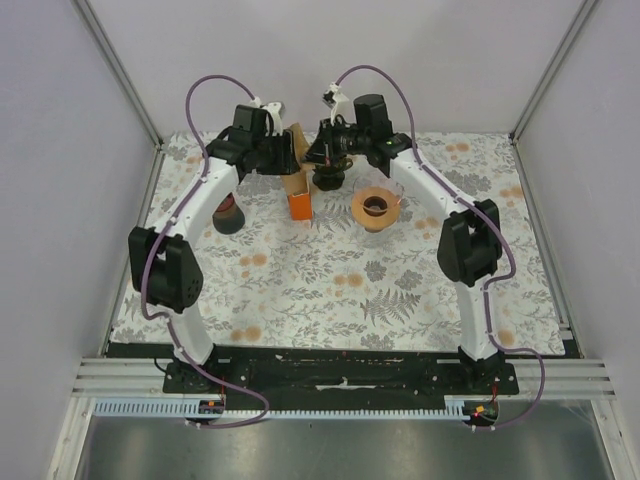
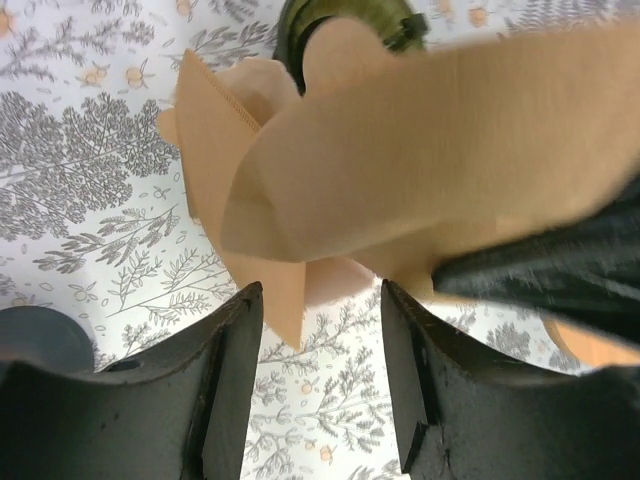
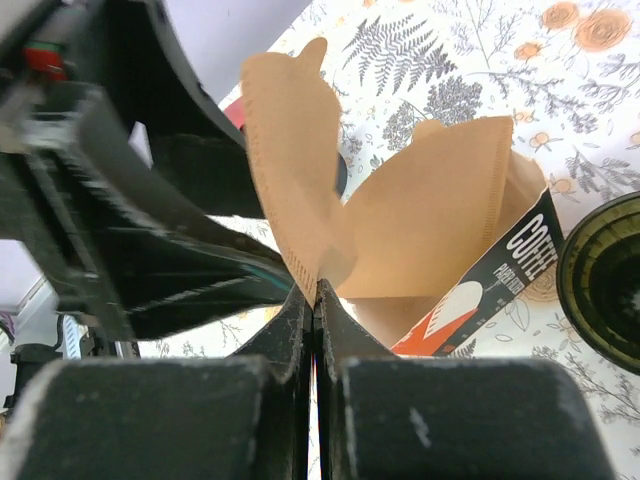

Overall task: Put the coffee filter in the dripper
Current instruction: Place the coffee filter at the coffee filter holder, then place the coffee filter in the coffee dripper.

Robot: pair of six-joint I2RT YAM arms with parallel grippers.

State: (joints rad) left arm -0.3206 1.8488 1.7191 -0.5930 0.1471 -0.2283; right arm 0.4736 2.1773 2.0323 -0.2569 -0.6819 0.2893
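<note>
My right gripper [image 3: 318, 290] is shut on the lower edge of a brown paper coffee filter [image 3: 295, 150], which stands upright above the jaws. My left gripper [image 2: 320, 340] is open, and the filter's pointed corner [image 2: 285, 310] hangs between its fingers. More filters [image 3: 430, 220] stick out of the orange and black filter box [image 3: 500, 280]. The dark green ribbed dripper [image 3: 605, 285] sits on the cloth just right of the box. From above, both grippers [image 1: 290, 150] [image 1: 322, 150] meet over the box [image 1: 298, 200], with the dripper [image 1: 328, 180] beside it.
A glass vessel with a wooden ring [image 1: 375, 207] stands right of the dripper. A dark cup [image 1: 228, 215] sits under the left arm. The floral cloth [image 1: 340, 290] covers the table, with walls behind and at both sides.
</note>
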